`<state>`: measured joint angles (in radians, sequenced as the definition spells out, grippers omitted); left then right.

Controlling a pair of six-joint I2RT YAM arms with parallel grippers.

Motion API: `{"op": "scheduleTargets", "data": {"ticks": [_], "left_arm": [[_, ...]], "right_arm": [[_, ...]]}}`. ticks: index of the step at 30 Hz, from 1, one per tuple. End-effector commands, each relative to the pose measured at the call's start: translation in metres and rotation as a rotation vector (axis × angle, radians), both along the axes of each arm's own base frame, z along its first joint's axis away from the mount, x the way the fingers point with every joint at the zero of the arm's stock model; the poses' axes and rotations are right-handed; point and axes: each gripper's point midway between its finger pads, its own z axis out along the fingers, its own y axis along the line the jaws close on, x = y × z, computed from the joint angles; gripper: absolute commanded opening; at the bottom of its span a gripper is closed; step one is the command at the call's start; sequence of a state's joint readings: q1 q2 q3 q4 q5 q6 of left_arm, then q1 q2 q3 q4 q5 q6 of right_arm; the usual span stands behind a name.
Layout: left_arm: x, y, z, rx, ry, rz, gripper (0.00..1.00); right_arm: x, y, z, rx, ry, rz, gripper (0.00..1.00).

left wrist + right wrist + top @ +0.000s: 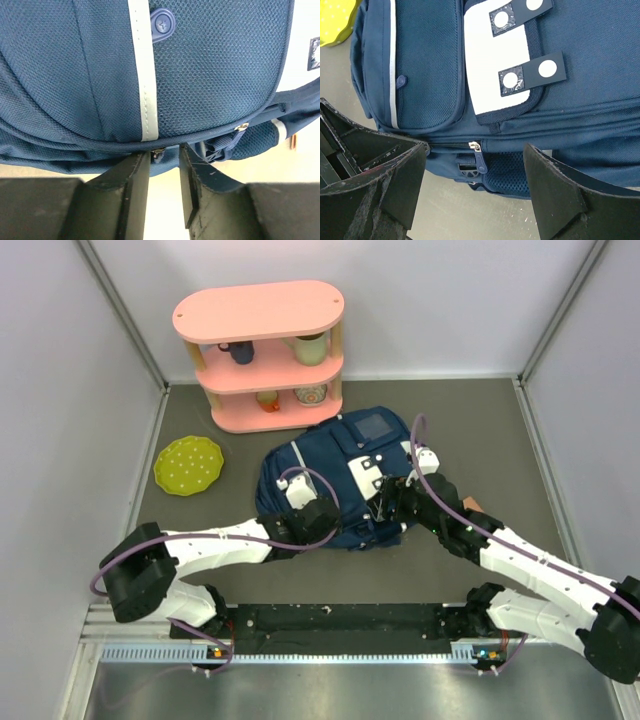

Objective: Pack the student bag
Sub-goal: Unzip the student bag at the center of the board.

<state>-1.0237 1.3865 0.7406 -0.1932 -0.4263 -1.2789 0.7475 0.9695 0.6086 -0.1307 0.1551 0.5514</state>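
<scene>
Navy blue fabric backpack [335, 455] unopened, left fingers [135, 190] straddle its metal zip pull [159, 155], not yet pinching, right fingers [555, 185] spread empty; next likely needs a firm pinch and pull.

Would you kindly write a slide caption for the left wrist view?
Left gripper, jaws slightly apart, at a zipper pull on the navy bag.

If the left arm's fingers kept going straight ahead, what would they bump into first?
The student bag: the left fingers point at its near edge, with a small metal zipper pull right at their tips. It looks almost touching, though depth is unclear.
</scene>
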Motion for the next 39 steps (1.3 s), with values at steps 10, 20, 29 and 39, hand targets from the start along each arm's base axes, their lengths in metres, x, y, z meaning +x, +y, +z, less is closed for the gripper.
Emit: {"op": "scheduleTargets", "data": {"ticks": [10,20,29,39], "left_arm": [[0.02,0.003,0.016,0.04,-0.071,0.052,0.0],[0.003,-0.009,0.036,0.067,-0.115,-0.168,0.0],[-0.014,-0.018,0.061,0.066,-0.193,-0.334,0.0],[-0.019,-0.029,0.073,0.061,-0.234,-0.426,0.0]], "right_arm": [[0.003,0.005,0.014,0.043,-0.017,-0.001,0.78],[-0.008,0.044,0.016,0.212,0.119,0.088,0.77],[-0.011,0.089,0.012,0.437,0.258,0.164,0.65],[0.004,0.08,-0.006,0.406,0.32,0.003,0.58]]}}
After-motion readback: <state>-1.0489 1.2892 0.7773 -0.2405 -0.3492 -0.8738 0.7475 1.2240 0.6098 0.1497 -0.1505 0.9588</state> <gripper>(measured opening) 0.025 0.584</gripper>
